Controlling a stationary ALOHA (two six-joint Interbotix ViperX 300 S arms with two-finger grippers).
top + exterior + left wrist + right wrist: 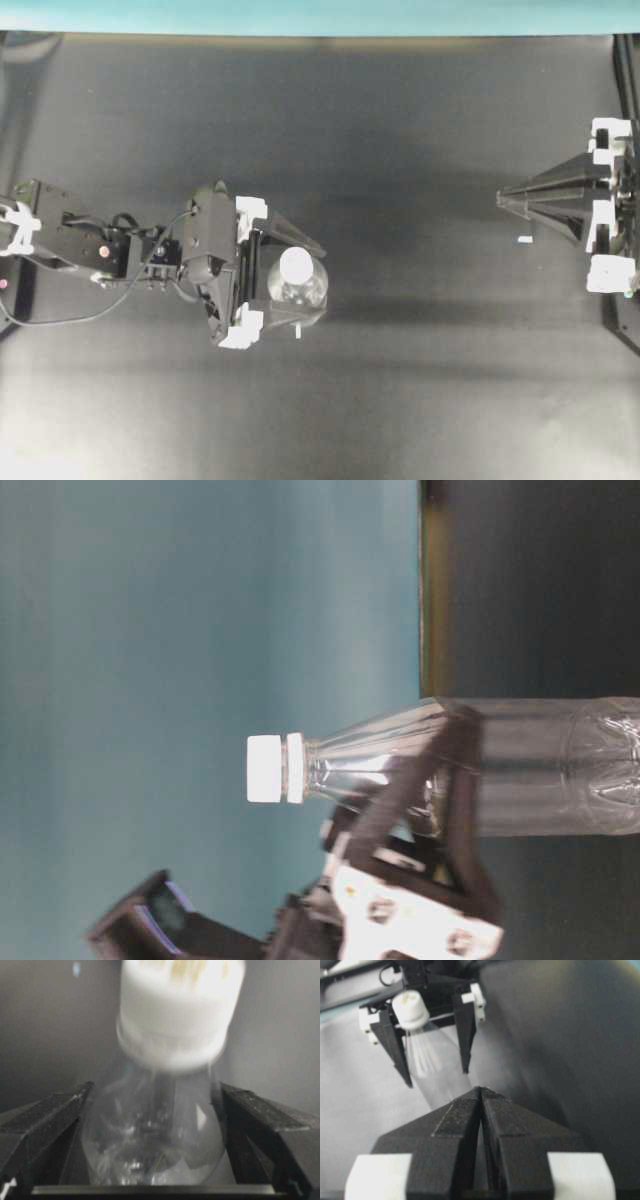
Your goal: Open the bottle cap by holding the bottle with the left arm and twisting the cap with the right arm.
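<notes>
The clear bottle stands upright on the black table with its white cap on. My left gripper is shut on the bottle's body, one finger on each side, below the cap. The left wrist view shows the bottle pressed between both fingers and the cap above them. The table-level view shows the bottle, its cap and a finger across the body. My right gripper is shut and empty, far to the right. Its wrist view looks toward the bottle and cap.
A small white scrap lies on the table just below the right gripper's tips. A teal wall runs along the table's far edge. Black frame parts stand at the right edge.
</notes>
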